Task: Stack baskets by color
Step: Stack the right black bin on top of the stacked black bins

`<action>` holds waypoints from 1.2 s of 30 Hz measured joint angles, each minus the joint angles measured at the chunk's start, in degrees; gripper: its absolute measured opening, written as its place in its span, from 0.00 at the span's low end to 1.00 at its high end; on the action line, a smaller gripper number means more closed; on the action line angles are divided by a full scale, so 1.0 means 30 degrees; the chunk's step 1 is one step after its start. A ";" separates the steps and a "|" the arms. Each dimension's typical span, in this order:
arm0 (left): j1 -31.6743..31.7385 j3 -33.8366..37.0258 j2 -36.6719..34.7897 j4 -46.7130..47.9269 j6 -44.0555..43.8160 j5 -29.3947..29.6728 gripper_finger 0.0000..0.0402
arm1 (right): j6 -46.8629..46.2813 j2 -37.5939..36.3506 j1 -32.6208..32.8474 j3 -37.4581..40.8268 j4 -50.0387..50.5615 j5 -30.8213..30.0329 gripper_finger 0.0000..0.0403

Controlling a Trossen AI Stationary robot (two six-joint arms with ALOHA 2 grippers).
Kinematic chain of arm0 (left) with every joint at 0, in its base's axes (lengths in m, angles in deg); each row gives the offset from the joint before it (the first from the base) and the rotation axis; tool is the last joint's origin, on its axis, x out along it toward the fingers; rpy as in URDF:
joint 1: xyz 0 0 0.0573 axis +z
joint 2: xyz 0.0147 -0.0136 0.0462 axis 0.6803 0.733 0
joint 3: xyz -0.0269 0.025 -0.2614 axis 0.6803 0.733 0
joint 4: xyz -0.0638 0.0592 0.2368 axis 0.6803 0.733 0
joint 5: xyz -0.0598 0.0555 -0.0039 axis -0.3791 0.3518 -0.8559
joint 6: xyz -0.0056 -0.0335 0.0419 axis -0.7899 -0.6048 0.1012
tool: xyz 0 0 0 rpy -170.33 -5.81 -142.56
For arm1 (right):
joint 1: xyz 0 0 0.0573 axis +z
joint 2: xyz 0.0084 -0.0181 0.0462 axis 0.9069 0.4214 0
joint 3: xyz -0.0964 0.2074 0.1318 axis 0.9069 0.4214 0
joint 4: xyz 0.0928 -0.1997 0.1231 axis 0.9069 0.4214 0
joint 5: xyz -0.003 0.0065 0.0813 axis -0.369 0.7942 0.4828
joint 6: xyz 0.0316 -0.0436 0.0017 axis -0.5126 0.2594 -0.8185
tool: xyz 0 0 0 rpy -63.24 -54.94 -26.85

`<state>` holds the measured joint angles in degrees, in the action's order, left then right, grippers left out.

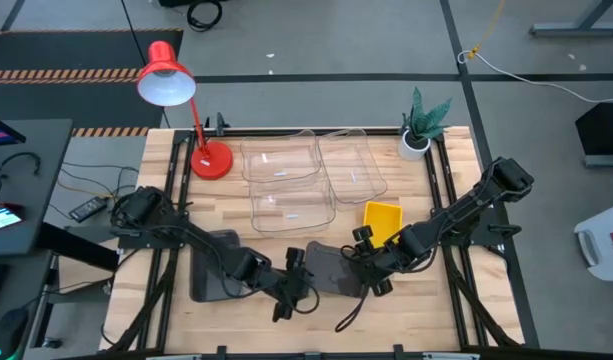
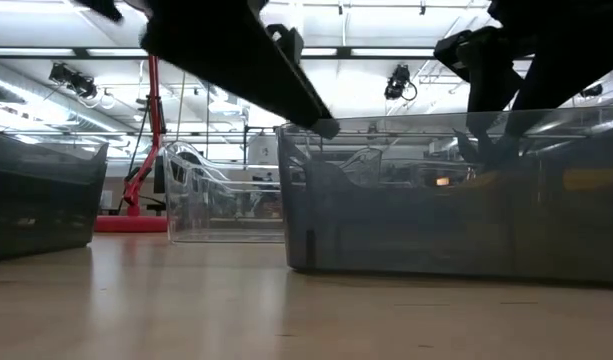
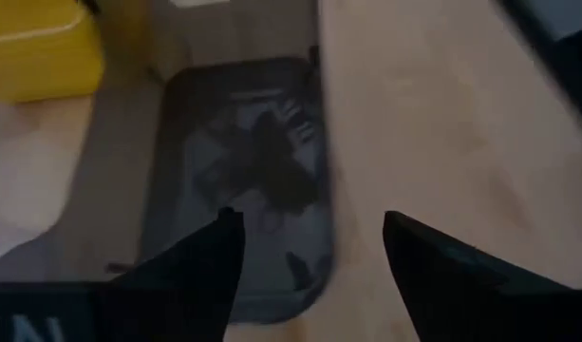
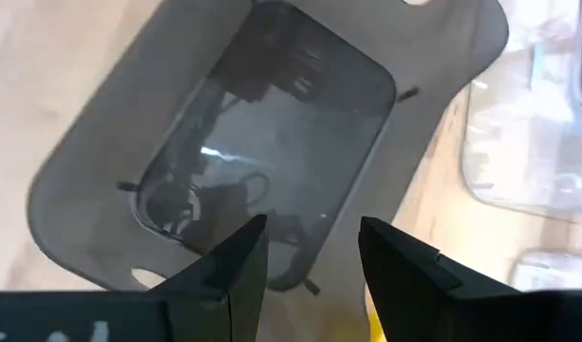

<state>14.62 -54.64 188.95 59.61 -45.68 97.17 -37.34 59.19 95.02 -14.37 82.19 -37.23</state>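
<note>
Both grippers crowd one grey basket near the table's front edge.

The left gripper (image 1: 286, 305) and right gripper (image 1: 371, 268) both hover with fingers spread, holding nothing, at opposite ends of the grey basket (image 1: 331, 270). Closing in together, they could collide or shove it into the yellow basket (image 1: 382, 220) just beside it. Another grey basket (image 1: 214, 265) sits left; clear baskets (image 1: 286, 180) crowd the back; open wood lies only forward.

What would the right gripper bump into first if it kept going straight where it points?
Probably the dark grey plastic basket right ahead of the open right gripper. It looks down into that basket's bottom, though how far off is unclear.
</note>
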 joint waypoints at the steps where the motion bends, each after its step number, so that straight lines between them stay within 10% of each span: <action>1: 0.0030 0.0000 -0.0007 0.0397 0.0045 0.0391 0.63 | -0.0071 0.0000 -0.0002 0.0000 -0.0172 0.0162 0.43; 27: 0.0518 0.0000 -0.0034 0.2778 -0.0497 0.5353 0.47 | 0.0164 0.2783 0.1105 0.0000 -0.9729 0.3269 0.42; 36: 0.0342 0.0029 -0.1178 0.2297 -0.2050 0.2334 0.43 | 0.0495 0.1238 0.1105 0.0000 -0.7782 0.0973 0.42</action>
<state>15.65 -54.55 185.42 66.50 -51.82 104.17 -35.86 62.91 98.33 -14.37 58.85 -34.31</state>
